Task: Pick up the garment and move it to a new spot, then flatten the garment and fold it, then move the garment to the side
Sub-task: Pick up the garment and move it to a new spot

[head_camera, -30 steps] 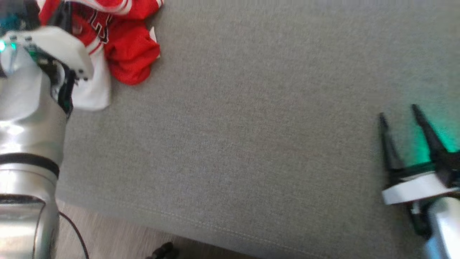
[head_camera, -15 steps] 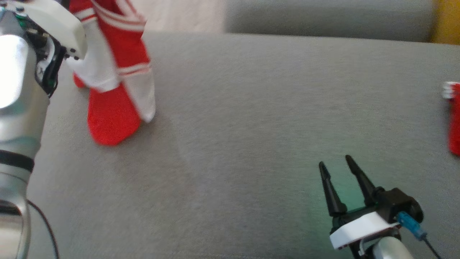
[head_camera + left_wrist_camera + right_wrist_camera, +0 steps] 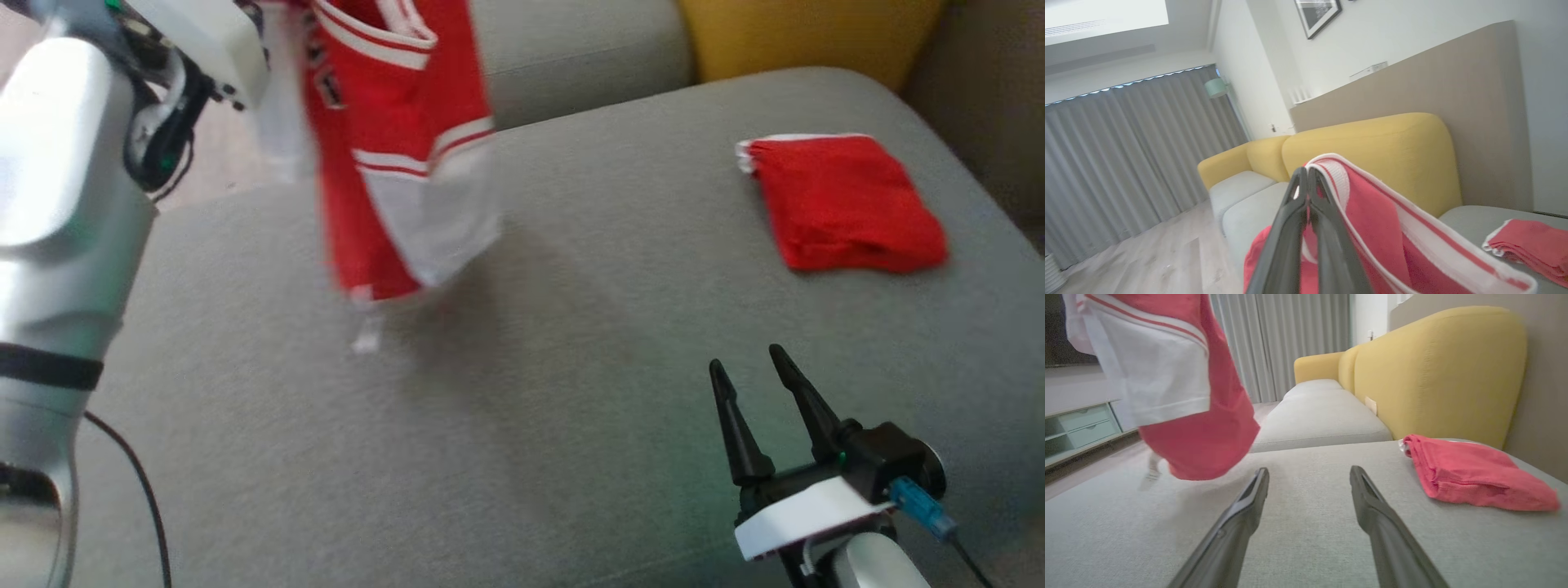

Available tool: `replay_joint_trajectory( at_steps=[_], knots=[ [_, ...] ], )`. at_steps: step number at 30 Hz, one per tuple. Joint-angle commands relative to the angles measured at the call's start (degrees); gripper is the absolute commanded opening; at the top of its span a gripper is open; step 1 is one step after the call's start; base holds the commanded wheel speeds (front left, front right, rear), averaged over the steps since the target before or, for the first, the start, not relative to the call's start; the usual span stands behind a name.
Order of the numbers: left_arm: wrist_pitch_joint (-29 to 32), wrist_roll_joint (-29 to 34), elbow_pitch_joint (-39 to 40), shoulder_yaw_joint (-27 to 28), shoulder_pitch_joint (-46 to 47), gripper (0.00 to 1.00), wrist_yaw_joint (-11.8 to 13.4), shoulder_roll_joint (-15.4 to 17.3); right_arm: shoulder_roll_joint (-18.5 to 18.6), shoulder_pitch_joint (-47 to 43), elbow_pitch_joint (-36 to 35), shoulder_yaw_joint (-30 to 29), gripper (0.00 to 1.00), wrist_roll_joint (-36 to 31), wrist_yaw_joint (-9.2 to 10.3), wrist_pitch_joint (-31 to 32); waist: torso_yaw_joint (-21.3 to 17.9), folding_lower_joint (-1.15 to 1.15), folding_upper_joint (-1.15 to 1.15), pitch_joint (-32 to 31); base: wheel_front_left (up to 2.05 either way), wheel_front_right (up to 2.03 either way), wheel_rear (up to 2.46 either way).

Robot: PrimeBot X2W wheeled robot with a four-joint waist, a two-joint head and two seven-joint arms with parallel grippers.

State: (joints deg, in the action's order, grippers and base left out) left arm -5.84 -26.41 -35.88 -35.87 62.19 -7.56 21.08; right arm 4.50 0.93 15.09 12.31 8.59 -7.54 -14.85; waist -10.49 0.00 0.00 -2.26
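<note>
The red and white garment (image 3: 392, 163) hangs in the air above the left part of the grey sofa seat (image 3: 571, 425). It does not touch the seat. It hangs long and loose, with its bottom end just over the cloth. A small white bit (image 3: 366, 339) dangles under it (too blurry to say what it is).

The left pincer (image 3: 1303, 175) is squeezed tight on the top edge, right by the white trim. The right pincer (image 3: 746, 358) is wide apart and holds nothing. It sits low over the seat on the right, well away from the garment.

So I think the picking up is done, and the carry to a new spot is under way. It is not set down yet. The flattening, the folding and the move to the side are all left to do.

A folded red cloth (image 3: 845, 204) lies on the far right part of the seat, near the yellow back cushion (image 3: 808, 33). That is the one thing that could get in the way, so the garment had best go down in the middle, well apart from it. A thin black cable (image 3: 139, 474) hangs by the left arm. Past the sofa there are grey curtains (image 3: 1126, 143), a wood floor (image 3: 1167, 253) and a low cabinet (image 3: 1081, 424)
</note>
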Motion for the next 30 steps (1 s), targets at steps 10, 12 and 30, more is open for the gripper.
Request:
replay_joint_trajectory(
  at_steps=[10, 12, 30],
  knots=[
    [-4.8, -4.1, 0.6, -1.0, -14.1, 0.00, 0.3, -1.4, -0.4, 2.6, -2.5, 1.8, 1.00, 0.3, 0.05, -0.2, -3.5, 0.00, 0.00, 3.3, 0.00, 0.00, 0.00],
    [-6.5, -4.1, -1.4, -1.5, -17.6, 0.00, 0.6, -1.8, -0.1, 2.7, -2.2, 2.3, 1.00, 0.3, 0.05, -0.2, -3.2, 0.00, 0.00, 3.7, 0.00, 0.00, 0.00],
    [-9.1, 7.8, 22.8, 21.2, -50.2, 1.00, 13.0, -6.0, -0.2, -1.0, -2.1, -0.6, 1.00, 0.1, 0.05, -0.2, 5.6, 0.00, 0.00, -1.8, 0.00, 0.00, 0.00]
  ],
)
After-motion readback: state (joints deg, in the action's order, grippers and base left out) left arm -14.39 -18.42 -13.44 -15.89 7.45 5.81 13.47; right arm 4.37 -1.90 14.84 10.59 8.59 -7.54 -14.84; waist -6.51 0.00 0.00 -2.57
